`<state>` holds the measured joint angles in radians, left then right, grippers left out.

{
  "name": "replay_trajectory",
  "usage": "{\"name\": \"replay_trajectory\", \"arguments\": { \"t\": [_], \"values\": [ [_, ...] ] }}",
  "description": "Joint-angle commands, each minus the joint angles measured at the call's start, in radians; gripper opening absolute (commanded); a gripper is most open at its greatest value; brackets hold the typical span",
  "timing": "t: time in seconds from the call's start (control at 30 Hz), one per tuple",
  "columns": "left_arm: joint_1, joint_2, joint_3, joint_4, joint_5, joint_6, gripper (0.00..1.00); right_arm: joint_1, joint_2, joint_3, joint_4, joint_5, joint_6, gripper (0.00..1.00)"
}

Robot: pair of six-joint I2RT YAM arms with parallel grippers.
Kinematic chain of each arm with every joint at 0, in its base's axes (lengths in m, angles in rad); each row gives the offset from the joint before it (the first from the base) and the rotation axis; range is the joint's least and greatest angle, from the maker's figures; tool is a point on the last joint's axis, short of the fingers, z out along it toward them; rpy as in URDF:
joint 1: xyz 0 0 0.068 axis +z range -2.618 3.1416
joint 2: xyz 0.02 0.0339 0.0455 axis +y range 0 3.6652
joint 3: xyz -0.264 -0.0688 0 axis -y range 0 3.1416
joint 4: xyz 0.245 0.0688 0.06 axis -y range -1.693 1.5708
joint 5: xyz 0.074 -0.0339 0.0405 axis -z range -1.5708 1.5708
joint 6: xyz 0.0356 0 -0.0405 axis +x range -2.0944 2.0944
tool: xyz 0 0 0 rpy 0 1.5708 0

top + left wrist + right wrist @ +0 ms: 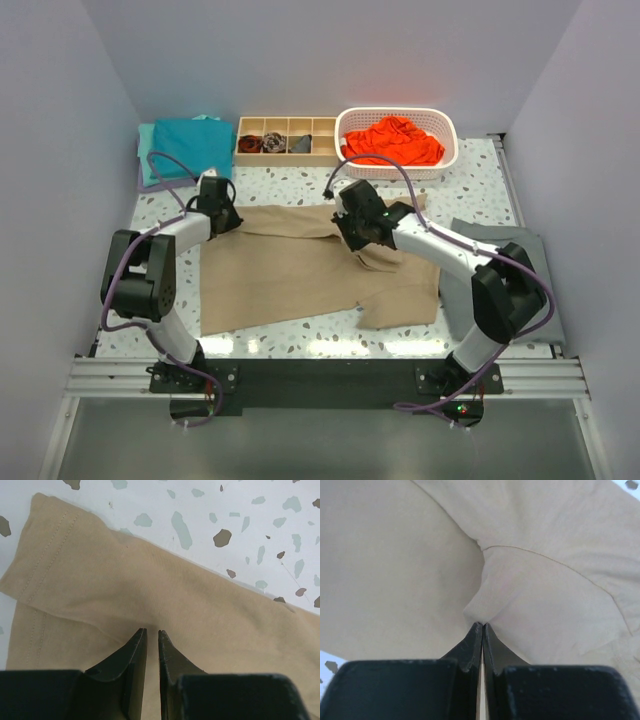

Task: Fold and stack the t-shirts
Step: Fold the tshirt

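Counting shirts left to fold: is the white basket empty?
No, a bright orange-red t-shirt lies bunched inside the white basket.

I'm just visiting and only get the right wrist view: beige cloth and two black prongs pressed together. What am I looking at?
Observer: That cloth is a tan t-shirt spread on a speckled table. The right gripper is shut on a fold near the shirt's far edge.
Visitor: Is the other arm busy too?
Observer: Yes, the left gripper is over the shirt's far-left part, with its jaws almost together.
Visitor: Any other clothes around?
Observer: A teal shirt lies folded at the far left. An orange-red shirt sits crumpled in a white basket at the back.
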<state>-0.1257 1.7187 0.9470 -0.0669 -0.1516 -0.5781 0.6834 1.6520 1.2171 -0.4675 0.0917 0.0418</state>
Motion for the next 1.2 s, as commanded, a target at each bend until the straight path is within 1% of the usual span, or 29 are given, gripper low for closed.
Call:
{"name": "replay_trajectory", "arguments": {
  "t": [0.0, 0.03, 0.07, 0.17, 0.2, 0.27, 0.33, 0.37, 0.43, 0.5, 0.53, 0.6, 0.63, 0.73, 0.77, 0.83, 0.87, 0.93, 0.97, 1.0, 1.07, 1.17],
  "values": [
    [-0.003, 0.018, 0.029, 0.052, 0.029, 0.038, 0.20, 0.010, 0.000, 0.036, -0.097, -0.053, 0.035, 0.11],
    [-0.003, 0.022, 0.036, 0.050, 0.038, 0.038, 0.21, 0.010, 0.008, 0.038, -0.108, -0.041, 0.044, 0.27],
    [-0.003, 0.028, 0.036, 0.046, 0.041, 0.040, 0.22, 0.011, 0.015, 0.035, -0.105, -0.012, 0.046, 0.49],
    [-0.003, 0.025, 0.035, 0.047, 0.043, 0.041, 0.24, 0.011, 0.002, 0.029, -0.091, 0.040, 0.061, 0.56],
    [-0.003, 0.019, 0.033, 0.049, 0.038, 0.041, 0.26, 0.010, -0.004, 0.028, -0.086, 0.084, 0.063, 0.59],
    [-0.003, -0.007, 0.021, 0.050, 0.023, 0.043, 0.27, 0.011, -0.021, 0.028, -0.077, 0.129, 0.069, 0.60],
    [-0.003, -0.025, 0.018, 0.050, 0.014, 0.043, 0.30, 0.010, -0.037, 0.033, -0.066, 0.228, 0.081, 0.63],
    [-0.003, -0.040, 0.018, 0.083, 0.014, 0.046, 0.30, 0.007, -0.037, 0.036, -0.068, 0.262, 0.086, 0.64],
    [-0.003, -0.053, 0.019, 0.094, 0.035, 0.050, 0.31, -0.021, -0.008, 0.051, -0.082, 0.307, 0.108, 0.64],
    [-0.003, -0.062, 0.024, 0.113, 0.063, 0.055, 0.31, -0.073, 0.040, 0.074, -0.115, 0.301, 0.134, 0.64],
    [-0.003, -0.065, 0.029, 0.116, 0.088, 0.057, 0.31, -0.090, 0.046, 0.090, -0.147, 0.274, 0.165, 0.63],
    [-0.006, -0.067, 0.030, 0.115, 0.103, 0.057, 0.31, -0.116, 0.028, 0.069, -0.135, 0.225, 0.170, 0.61],
    [-0.008, -0.067, 0.027, 0.115, 0.112, 0.057, 0.31, -0.114, 0.017, 0.033, -0.114, 0.238, 0.174, 0.61],
    [-0.017, -0.068, 0.012, 0.145, 0.147, 0.064, 0.31, -0.154, 0.003, -0.007, -0.114, 0.235, 0.207, 0.55],
    [-0.023, -0.067, 0.010, 0.165, 0.168, 0.067, 0.31, -0.185, 0.003, -0.011, -0.117, 0.212, 0.214, 0.47],
    [-0.032, -0.054, 0.019, 0.168, 0.199, 0.072, 0.31, -0.200, -0.006, -0.033, -0.123, 0.200, 0.228, 0.40],
    [-0.040, -0.048, 0.022, 0.171, 0.207, 0.076, 0.31, -0.208, -0.012, -0.043, -0.119, 0.204, 0.230, 0.40],
    [-0.045, -0.033, 0.035, 0.168, 0.215, 0.081, 0.31, -0.215, -0.012, -0.066, -0.094, 0.223, 0.243, 0.42],
    [-0.046, -0.027, 0.036, 0.182, 0.219, 0.080, 0.31, -0.235, -0.008, -0.068, -0.086, 0.221, 0.251, 0.49],
    [-0.046, -0.022, 0.041, 0.193, 0.228, 0.078, 0.31, -0.251, 0.000, -0.059, -0.079, 0.214, 0.272, 0.52],
    [-0.046, -0.008, 0.056, 0.199, 0.225, 0.078, 0.31, -0.300, 0.034, -0.038, -0.065, 0.191, 0.288, 0.54],
    [-0.046, 0.019, 0.116, 0.173, 0.210, 0.089, 0.36, -0.350, 0.084, 0.013, -0.043, 0.128, 0.288, 0.54]
  ]
}}
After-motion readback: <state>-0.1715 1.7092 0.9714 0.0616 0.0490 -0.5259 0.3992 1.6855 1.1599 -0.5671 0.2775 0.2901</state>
